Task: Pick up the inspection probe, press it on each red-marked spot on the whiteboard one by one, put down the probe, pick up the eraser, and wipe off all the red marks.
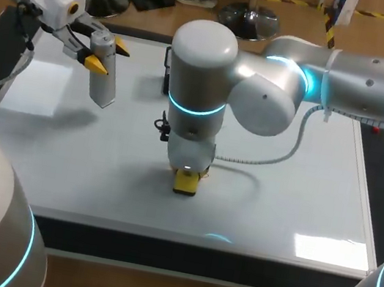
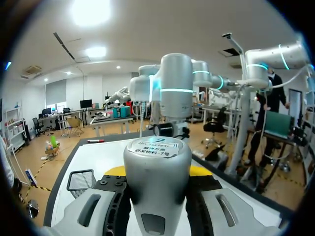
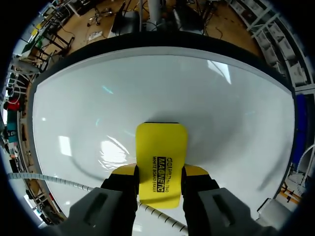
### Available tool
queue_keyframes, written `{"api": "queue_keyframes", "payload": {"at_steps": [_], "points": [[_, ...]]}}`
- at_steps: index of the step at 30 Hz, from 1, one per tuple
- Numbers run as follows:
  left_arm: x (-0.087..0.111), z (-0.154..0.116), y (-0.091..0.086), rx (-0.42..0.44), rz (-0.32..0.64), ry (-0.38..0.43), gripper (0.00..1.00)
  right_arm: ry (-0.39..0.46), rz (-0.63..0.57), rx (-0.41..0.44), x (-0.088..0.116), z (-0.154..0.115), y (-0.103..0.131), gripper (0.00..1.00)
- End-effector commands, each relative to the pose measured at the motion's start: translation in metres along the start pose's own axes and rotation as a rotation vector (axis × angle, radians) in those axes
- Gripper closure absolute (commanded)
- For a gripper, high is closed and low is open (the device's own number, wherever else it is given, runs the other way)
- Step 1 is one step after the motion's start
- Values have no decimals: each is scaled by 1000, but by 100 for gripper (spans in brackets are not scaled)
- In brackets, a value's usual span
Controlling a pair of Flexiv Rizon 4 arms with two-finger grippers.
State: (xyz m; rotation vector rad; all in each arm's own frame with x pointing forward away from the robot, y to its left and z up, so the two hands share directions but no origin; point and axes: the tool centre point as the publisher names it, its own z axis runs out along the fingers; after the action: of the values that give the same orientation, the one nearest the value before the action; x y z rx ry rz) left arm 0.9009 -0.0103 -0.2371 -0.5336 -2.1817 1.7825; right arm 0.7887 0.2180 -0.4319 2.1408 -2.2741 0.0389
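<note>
The left hand [image 1: 108,55] is in the upper left of the head view, closed around the inspection probe [image 1: 104,76], a silver cylinder gripped near its top by both yellow-tipped fingers. The probe hangs slightly tilted, its lower end clear of the whiteboard [image 1: 98,171], which covers most of the surface. In the left wrist view the probe's round labelled end fills the space between the fingers, pressed from both sides. The right arm [image 1: 352,79] comes in from the upper right of the head view, bends at a large elbow near the middle and points straight down. Its right hand [image 1: 186,176], just below the centre of the frame, grips the yellow eraser [image 1: 186,183] by its two long edges. The eraser's lower end looks to be touching the whiteboard. In the right wrist view the eraser juts out ahead of the fingers with a dark shadow along its far end. A grey spiral cable [image 1: 279,155] loops from that arm over the board. In the left wrist view a black mesh holder [image 2: 81,181] sits on the board beside the left hand, and a red pen [image 2: 96,141] lies beyond it near the board's edge.
</note>
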Motion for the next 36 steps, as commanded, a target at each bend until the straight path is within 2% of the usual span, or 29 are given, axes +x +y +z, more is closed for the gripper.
{"api": "queue_keyframes", "payload": {"at_steps": [1,13,19,29,36], "points": [[0,-1,-1,-1,1,1,100,13,18,-4,14,9,-5,100],[0,-1,-1,-1,1,1,100,74,146,-17,72,19,-14,100],[0,-1,-1,-1,1,1,100,92,187,-17,91,19,-20,100],[0,-1,-1,-1,1,1,100,79,199,-8,96,10,-26,100],[0,-1,-1,-1,1,1,100,2,152,-15,94,-22,-33,100]]}}
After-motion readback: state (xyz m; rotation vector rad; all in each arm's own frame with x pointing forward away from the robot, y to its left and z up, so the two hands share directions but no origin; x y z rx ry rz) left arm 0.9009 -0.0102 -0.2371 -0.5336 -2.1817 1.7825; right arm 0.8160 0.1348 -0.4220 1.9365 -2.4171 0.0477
